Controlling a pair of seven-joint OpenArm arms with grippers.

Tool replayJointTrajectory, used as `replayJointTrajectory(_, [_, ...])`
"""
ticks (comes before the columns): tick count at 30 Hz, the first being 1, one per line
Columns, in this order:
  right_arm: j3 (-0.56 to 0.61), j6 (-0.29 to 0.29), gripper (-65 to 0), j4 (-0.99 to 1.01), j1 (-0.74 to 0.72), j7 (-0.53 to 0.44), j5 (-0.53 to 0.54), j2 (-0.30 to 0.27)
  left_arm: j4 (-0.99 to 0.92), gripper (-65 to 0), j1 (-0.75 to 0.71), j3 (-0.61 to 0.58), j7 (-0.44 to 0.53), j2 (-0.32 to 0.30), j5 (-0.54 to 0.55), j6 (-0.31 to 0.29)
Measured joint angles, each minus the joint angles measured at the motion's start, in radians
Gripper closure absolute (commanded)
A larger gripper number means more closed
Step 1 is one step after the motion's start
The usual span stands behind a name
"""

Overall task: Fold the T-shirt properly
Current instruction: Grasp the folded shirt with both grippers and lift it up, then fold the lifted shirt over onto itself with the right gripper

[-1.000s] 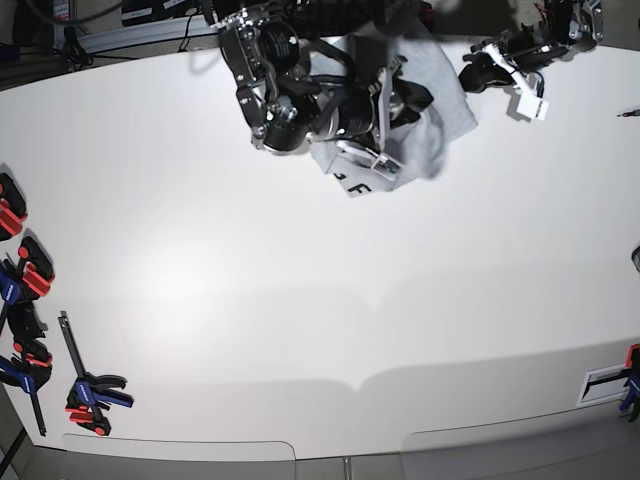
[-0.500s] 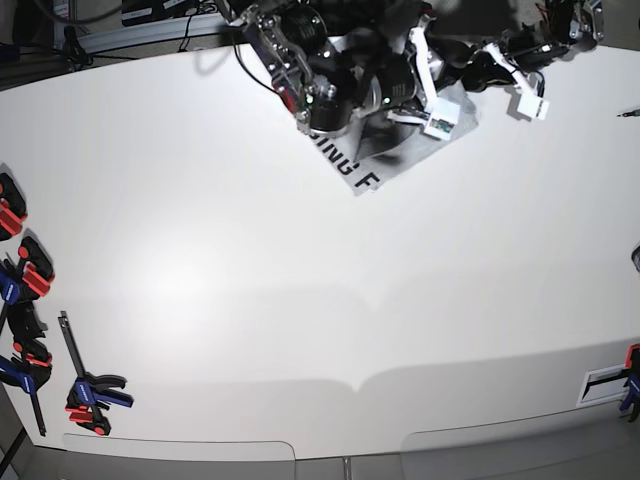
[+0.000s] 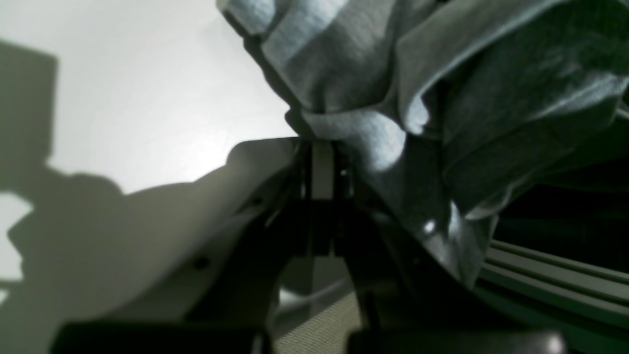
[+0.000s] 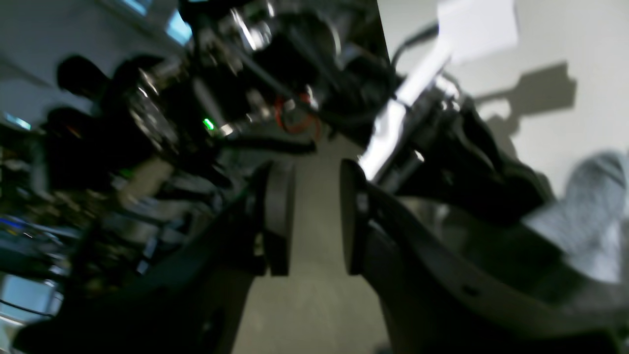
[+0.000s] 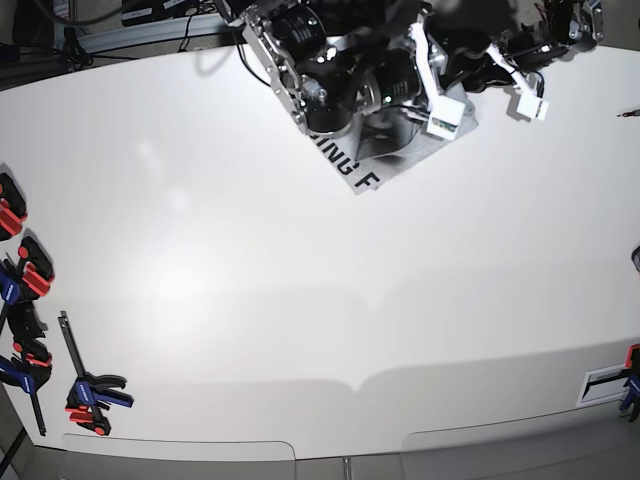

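The light grey T-shirt [image 5: 395,150] lies bunched at the table's far edge, with black letters "ING F" [image 5: 352,170] showing on its near corner. Both arms crowd over it: the right arm [image 5: 320,70] on this view's left, the left arm [image 5: 490,55] on its right. In the left wrist view my left gripper [image 3: 322,157] is shut on a fold of the T-shirt [image 3: 344,73], which drapes over the fingers. In the right wrist view my right gripper [image 4: 314,221] is open and empty, and a bit of the grey T-shirt [image 4: 594,216] shows to its right.
The white table [image 5: 300,300] fills the base view. Several red, blue and black clamps [image 5: 85,395] lie at its left edge, and one more [image 5: 630,375] at the right edge. A metal rail [image 3: 565,275] runs behind the table.
The right arm has swung up and back from the shirt's front. The shirt, bunched under it one second ago, now lies flatter with more lettering showing. Little has moved in the last half second.
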State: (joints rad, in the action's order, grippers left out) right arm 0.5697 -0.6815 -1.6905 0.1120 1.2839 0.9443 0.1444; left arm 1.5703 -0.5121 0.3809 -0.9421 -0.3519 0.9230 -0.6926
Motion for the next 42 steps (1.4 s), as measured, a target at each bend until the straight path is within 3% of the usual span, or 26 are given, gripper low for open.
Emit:
replayJointTrajectory(3, [-0.050,0.000,-19.7,-0.063,0.001,0.001,-0.038,-0.001,0.000,0.0,0.000,0.000,0.000,0.000,0.000,0.000])
replayJointTrajectory(10, [-0.223,-0.005,-19.8,-0.261,0.031,-0.001,-0.032,0.003,0.000,0.0,0.000,0.000,0.000,0.000,0.000,0.000])
replayJointTrajectory(13, [-0.313,-0.006,-20.9,-0.309,0.095,0.029,-0.033,0.003,0.000,0.0,0.000,0.000,0.000,0.000,0.000,0.000])
replayJointTrajectory(19, [-0.442,-0.008,-31.9,-0.385,0.249,0.031,-0.030,-0.021,0.000,0.0,0.000,0.000,0.000,0.000,0.000,0.000])
replayJointTrajectory(26, [-0.470,-0.008,-32.1,-0.473,0.459,0.034,-0.003,-0.050,0.000,0.0,0.000,0.000,0.000,0.000,0.000,0.000])
replayJointTrajectory(29, [-0.468,-0.008,-32.1,-0.482,0.470,0.026,-0.068,-0.047,0.000,0.0,0.000,0.000,0.000,0.000,0.000,0.000])
replayJointTrajectory(34, [-0.469,0.017,-32.1,-0.483,0.469,-0.021,-0.288,-0.048,0.000,0.0,0.000,0.000,0.000,0.000,0.000,0.000])
replayJointTrajectory(38, [-0.469,0.035,-32.1,-0.483,0.466,-0.088,-0.311,-0.047,0.000,0.0,0.000,0.000,0.000,0.000,0.000,0.000])
replayJointTrajectory(42, [-0.467,0.062,-32.1,-0.483,0.464,-0.125,-0.407,-0.047,0.000,0.0,0.001,0.000,0.000,0.000,0.000,0.000])
